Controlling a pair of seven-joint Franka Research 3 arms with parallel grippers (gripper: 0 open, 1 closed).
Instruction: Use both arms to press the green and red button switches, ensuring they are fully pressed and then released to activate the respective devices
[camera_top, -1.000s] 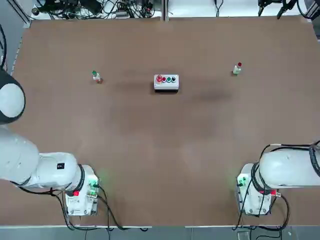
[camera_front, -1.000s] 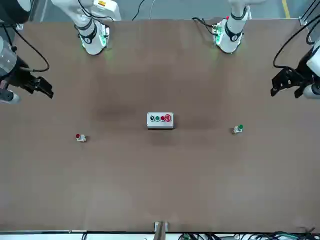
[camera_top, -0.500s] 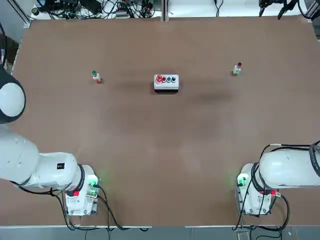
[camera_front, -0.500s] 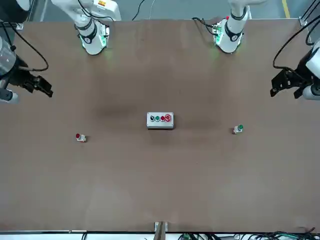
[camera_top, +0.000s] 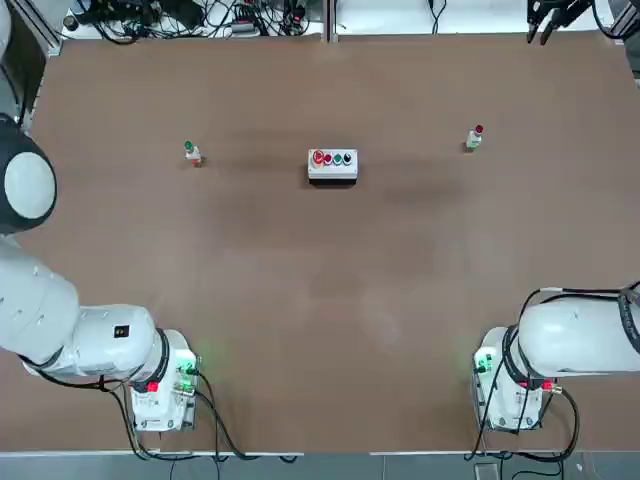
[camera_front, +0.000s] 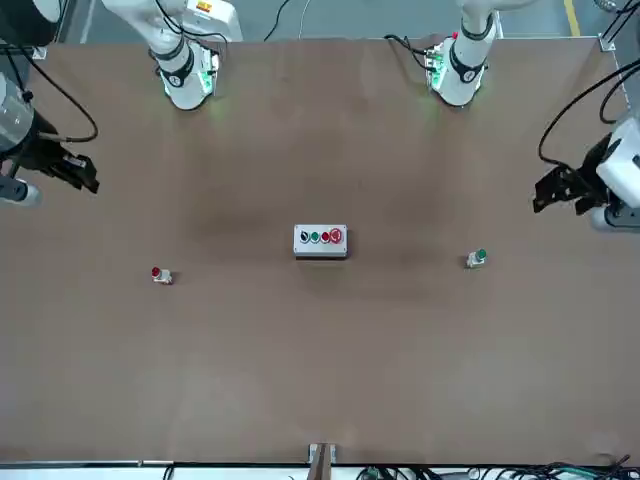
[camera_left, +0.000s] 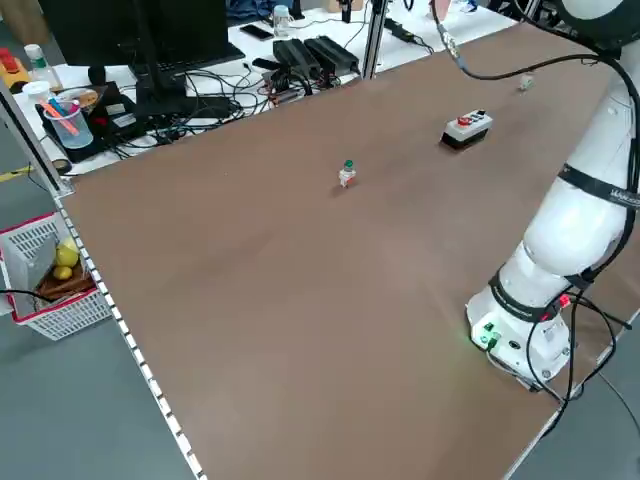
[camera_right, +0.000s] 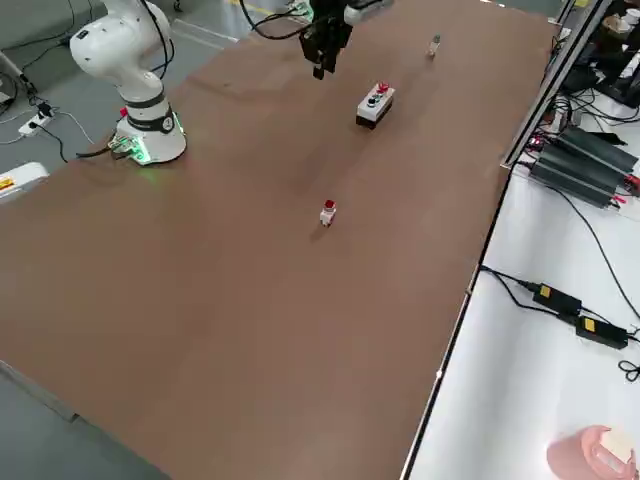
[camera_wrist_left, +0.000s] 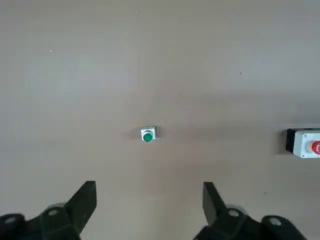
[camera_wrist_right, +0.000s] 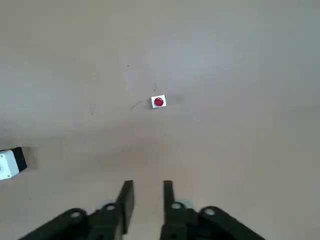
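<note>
While both hover high: nothing gripped.
Left gripper (camera_wrist_left: 149, 210): fingers wide.
Right gripper (camera_wrist_right: 146, 202): fingers narrow.
Small green-capped pale button switch (camera_top: 191, 151): table's far-left area.
Small red-capped pale button switch (camera_top: 475, 136): far-right area.

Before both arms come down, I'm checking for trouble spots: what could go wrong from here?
1. The small green-capped button stub is tiny; the left gripper, fingers spread wide, could straddle it without pressing.
2. The small red-capped button stub stands loose on the brown table; the right gripper, if off-centre, might tip it.
3. The white box with a row of buttons could be mistaken for a target.
</note>
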